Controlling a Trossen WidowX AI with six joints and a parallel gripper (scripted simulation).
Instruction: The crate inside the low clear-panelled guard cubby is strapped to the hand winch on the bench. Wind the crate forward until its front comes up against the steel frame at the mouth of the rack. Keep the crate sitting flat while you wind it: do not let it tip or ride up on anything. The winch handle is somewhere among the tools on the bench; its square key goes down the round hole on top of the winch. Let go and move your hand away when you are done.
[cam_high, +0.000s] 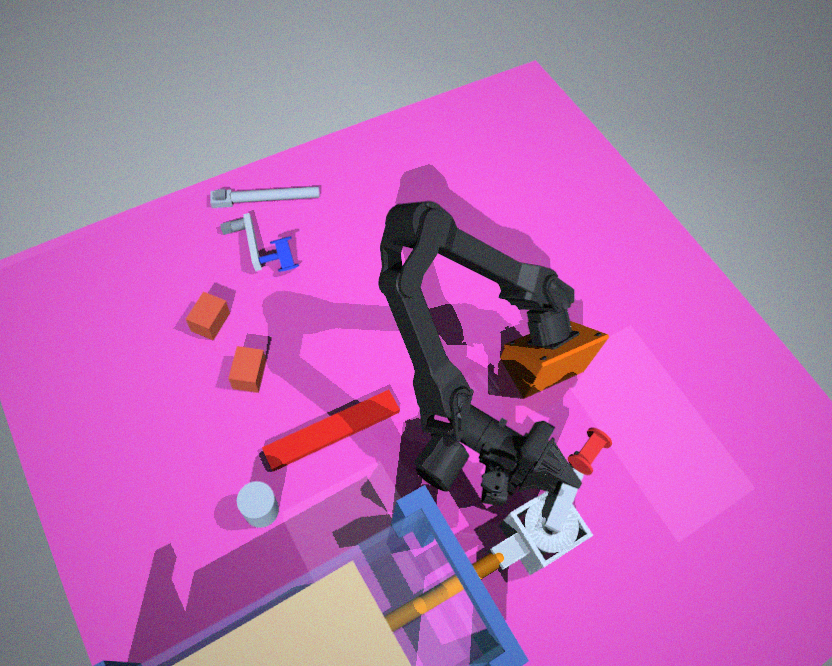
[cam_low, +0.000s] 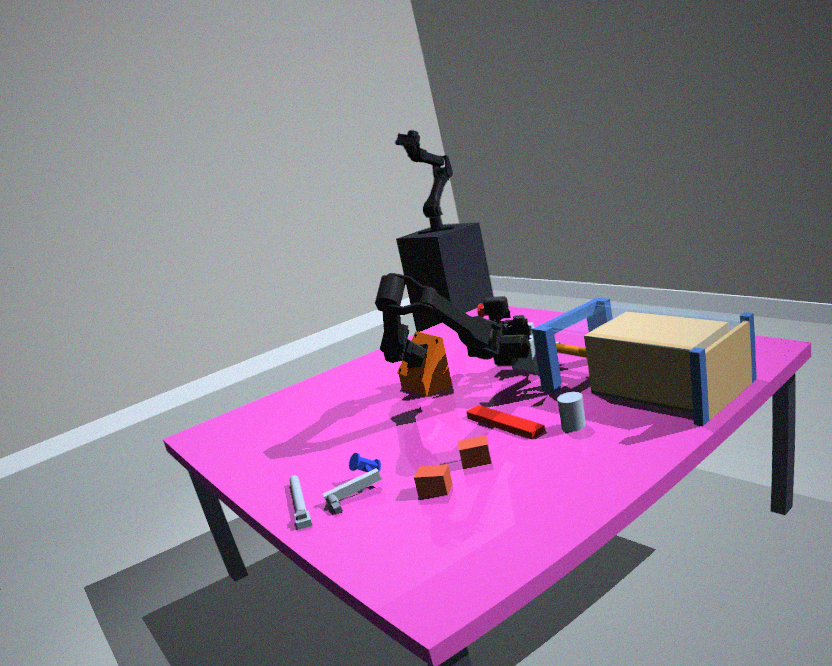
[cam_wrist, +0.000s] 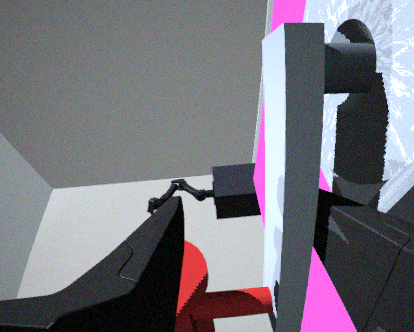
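A tan crate (cam_high: 305, 621) sits flat inside the clear-panelled cubby, set back from the blue steel frame (cam_high: 478, 597) on the pink surface (cam_high: 138, 388); it looks bulky, rigid and likely heavy. An orange strap (cam_high: 444, 590) runs to the grey winch (cam_high: 551, 531). The jaws (cam_high: 555, 486), half-open, stand around the stiff crank's grey arm (cam_wrist: 289, 165); its red knob (cam_high: 589, 450) seems the better hold.

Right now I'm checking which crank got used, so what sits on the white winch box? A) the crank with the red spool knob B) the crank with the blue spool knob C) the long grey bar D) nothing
A: the grey crank with the red spool knob stands on the white winch box, its arm between the black gripper's fingers; the blue-knobbed crank lies far off on the pink bench.
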